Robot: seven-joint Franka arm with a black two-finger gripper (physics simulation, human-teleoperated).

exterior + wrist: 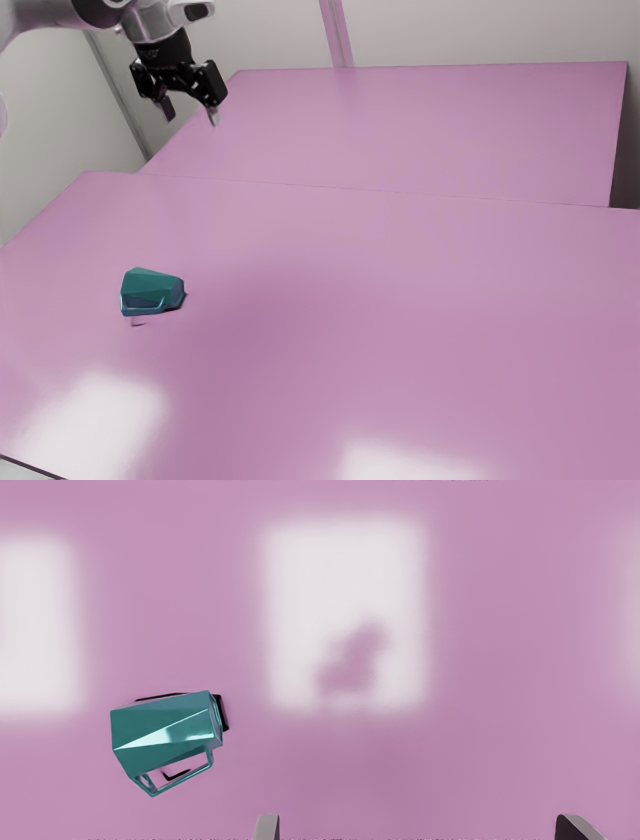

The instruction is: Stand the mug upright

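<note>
Currently, teal mug [162, 730] on its side, fingers [267, 828] apart.

pink tabletop [370, 290], pale walls [470, 35]

Side and closer wrist views look down on one mug [162, 727].

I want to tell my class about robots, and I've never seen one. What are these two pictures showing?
This is a robot arm with a black claw at its end, in a computer-made world. The exterior view looks from the arm's side. The wrist view comes from a camera on its hand, so the claw's two tips peek in at the bottom. On the pink table lies a teal mug, tipped on its side. The claw is open and holds nothing.
</note>
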